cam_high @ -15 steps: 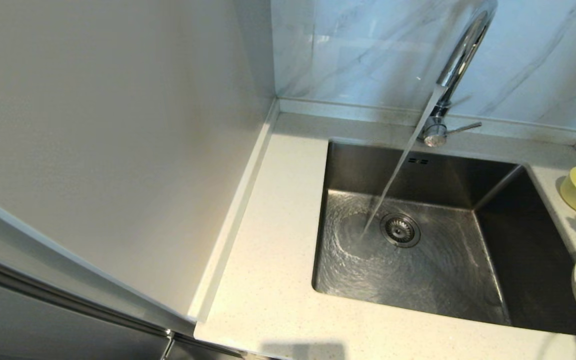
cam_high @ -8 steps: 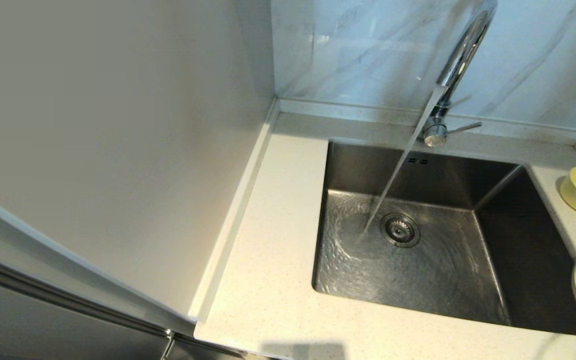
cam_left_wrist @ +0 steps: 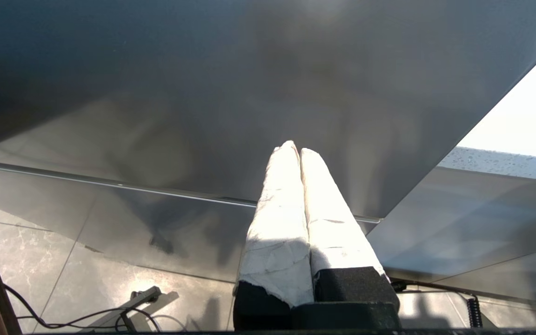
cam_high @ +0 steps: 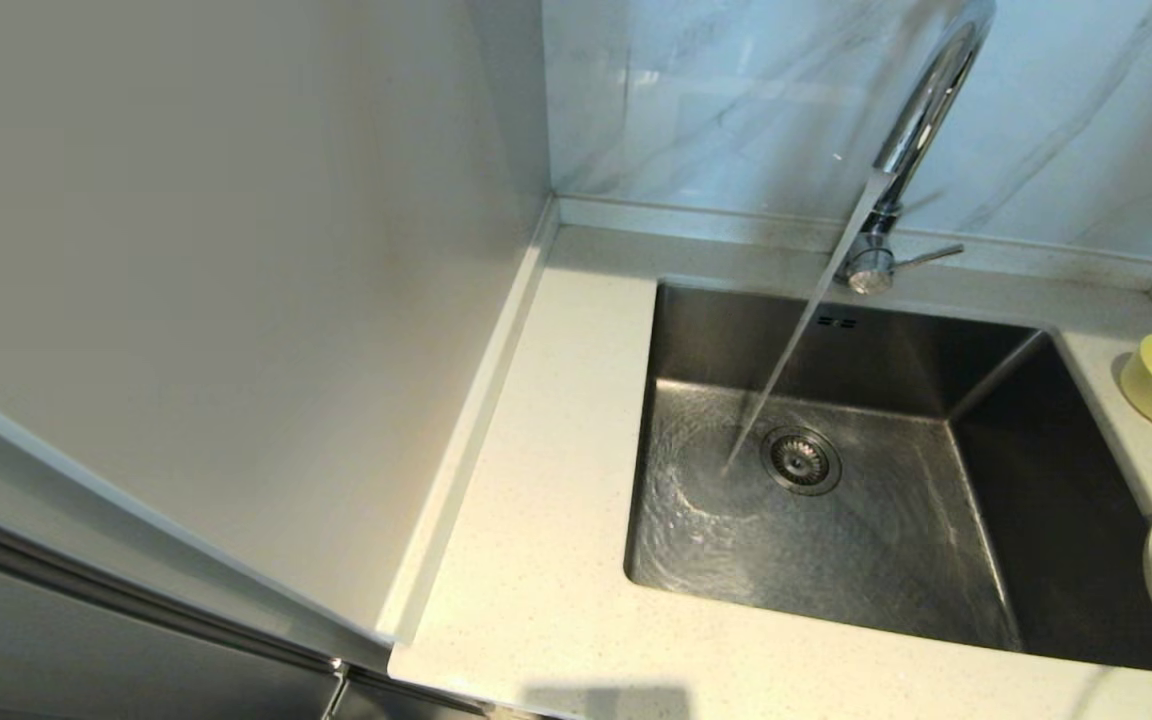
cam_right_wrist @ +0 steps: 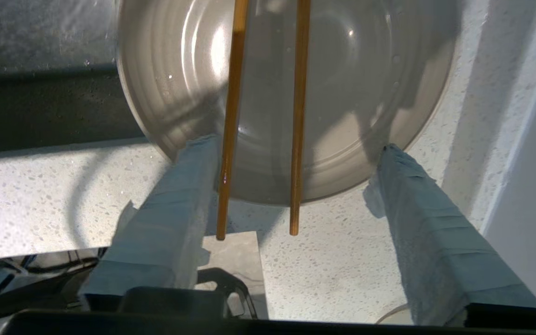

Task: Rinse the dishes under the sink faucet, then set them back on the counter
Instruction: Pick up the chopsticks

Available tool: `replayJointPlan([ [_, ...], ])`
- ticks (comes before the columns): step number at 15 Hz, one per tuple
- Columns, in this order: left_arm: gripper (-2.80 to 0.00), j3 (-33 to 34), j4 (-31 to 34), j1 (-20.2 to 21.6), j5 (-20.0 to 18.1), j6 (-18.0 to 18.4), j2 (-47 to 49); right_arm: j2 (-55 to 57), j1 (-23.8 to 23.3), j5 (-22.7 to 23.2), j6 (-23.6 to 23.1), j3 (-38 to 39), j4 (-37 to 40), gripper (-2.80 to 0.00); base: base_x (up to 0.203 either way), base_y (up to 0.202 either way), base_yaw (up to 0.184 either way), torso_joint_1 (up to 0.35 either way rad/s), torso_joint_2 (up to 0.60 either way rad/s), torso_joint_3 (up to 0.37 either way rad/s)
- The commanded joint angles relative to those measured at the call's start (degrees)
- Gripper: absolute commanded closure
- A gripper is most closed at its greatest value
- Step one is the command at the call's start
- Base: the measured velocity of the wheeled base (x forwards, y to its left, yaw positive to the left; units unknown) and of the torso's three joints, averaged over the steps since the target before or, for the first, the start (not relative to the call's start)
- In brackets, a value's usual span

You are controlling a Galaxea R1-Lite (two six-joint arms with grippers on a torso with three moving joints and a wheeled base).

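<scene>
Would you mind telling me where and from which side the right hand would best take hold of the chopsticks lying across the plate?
Probably at the near ends of the chopsticks, which stick out past the rim of the plate above the counter. They lie side by side with a gap, pointing toward the right hand, whose open fingers already straddle them, so closing in along their length should gather both.

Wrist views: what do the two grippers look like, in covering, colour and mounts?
The left gripper has two long tapering fingers wrapped in creased white tape, on black blocks. The right gripper has the same taped fingers, looking grey-blue in shadow, on a black mount.
</scene>
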Motion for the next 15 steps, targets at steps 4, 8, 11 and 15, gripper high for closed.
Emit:
replayJointPlan([
  [4, 0.00, 0.00, 0.04, 0.00, 0.02, 0.00, 0.00, 2.37, 1.21, 0.13, -1.02, 2.00, -1.29, -2.80, 0.000, 0.000, 0.000, 0.000, 0.00, 0.000],
  [8, 0.00, 0.00, 0.04, 0.00, 0.02, 0.00, 0.00, 3.53, 3.61, -0.13, -1.09, 4.48, -6.44, -2.80, 0.000, 0.000, 0.000, 0.000, 0.00, 0.000],
  [11, 0.00, 0.00, 0.04, 0.00, 0.02, 0.00, 0.00, 4.11, 4.45, -0.31, -1.11, 6.35, -8.65, -2.80, 0.000, 0.000, 0.000, 0.000, 0.00, 0.000],
  [15, 0.00, 0.00, 0.04, 0.00, 0.02, 0.00, 0.00, 6.36, 4.89, -0.31, -1.02, 6.28, -9.11, -2.80, 0.000, 0.000, 0.000, 0.000, 0.00, 0.000],
])
